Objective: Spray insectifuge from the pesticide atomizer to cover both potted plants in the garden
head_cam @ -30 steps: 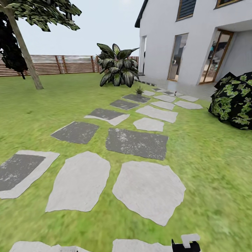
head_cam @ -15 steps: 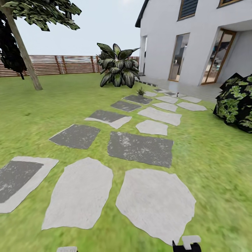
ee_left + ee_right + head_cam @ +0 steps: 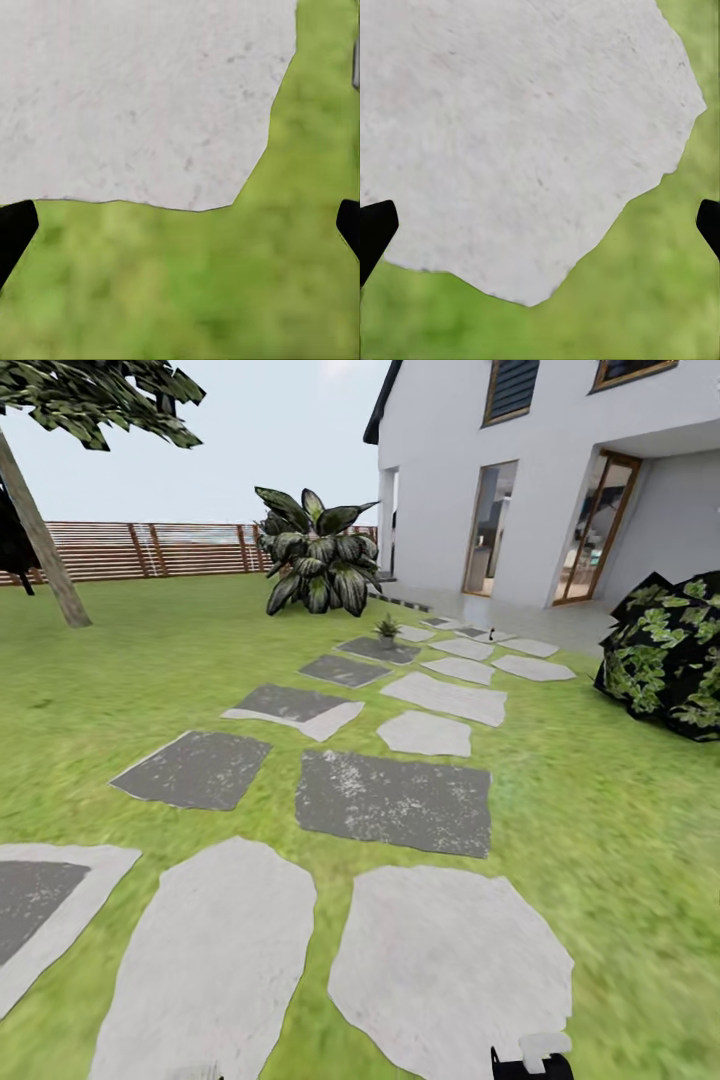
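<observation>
Lawn (image 3: 620, 830), grey stepping slabs (image 3: 395, 800), fence (image 3: 160, 550), house (image 3: 540, 470); possibly potted plant (image 3: 387, 628); both pincers wide, empty

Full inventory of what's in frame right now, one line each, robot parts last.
stepping slabs: many, light and dark grey, a path up the lawn toward the house
small potted plant: one, green, far along the path
tiny dark object: one, on a far slab, too small to identify
large leafy plant: one, dark green, by the house corner
bush: one, dark with green leaves, right edge
tree: one, far left
fence: brown, slatted, rear
house: white, upper right
left gripper: black fingertips apart, over grass
right gripper: black fingertips apart, over a slab
</observation>
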Robot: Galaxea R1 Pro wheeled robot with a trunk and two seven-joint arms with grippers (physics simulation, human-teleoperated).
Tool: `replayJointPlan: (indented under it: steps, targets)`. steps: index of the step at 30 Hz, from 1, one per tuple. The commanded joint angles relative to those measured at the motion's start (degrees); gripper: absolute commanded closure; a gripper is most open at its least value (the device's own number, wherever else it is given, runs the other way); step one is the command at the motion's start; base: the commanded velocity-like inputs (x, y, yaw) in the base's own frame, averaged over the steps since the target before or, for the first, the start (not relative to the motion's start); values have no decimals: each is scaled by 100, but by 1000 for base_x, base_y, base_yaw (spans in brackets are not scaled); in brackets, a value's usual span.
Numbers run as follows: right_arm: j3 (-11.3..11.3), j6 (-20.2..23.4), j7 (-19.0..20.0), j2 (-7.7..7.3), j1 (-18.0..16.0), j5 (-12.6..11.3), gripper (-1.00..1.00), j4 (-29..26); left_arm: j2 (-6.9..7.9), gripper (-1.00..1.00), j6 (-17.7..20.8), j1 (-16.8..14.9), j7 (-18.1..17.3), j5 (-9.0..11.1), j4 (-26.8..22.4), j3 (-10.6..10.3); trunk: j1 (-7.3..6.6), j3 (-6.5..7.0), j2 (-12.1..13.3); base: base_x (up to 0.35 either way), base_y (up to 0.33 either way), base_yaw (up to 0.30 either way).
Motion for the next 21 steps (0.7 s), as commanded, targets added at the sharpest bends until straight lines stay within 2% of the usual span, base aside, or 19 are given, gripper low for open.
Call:
replayJointPlan:
  steps: [1, 13, 21]
  targets:
    - [47, -7, -39, 2, -4, 1, -100, 5, 0, -100, -14, -2, -29, 12, 5, 30, 2, -5, -2, 324, 115, -59]
    - [47, -8, -39, 9, -4, 1, -100, 5, 0, -100, -13, -2, -29, 12, 5, 30, 2, -5, -2, 324, 115, -16]
    - [47, -6, -39, 9, 3, 1, -100, 5, 0, -100, -17, -2, -29, 12, 5, 30, 2, -5, -2, 324, 115, -174]
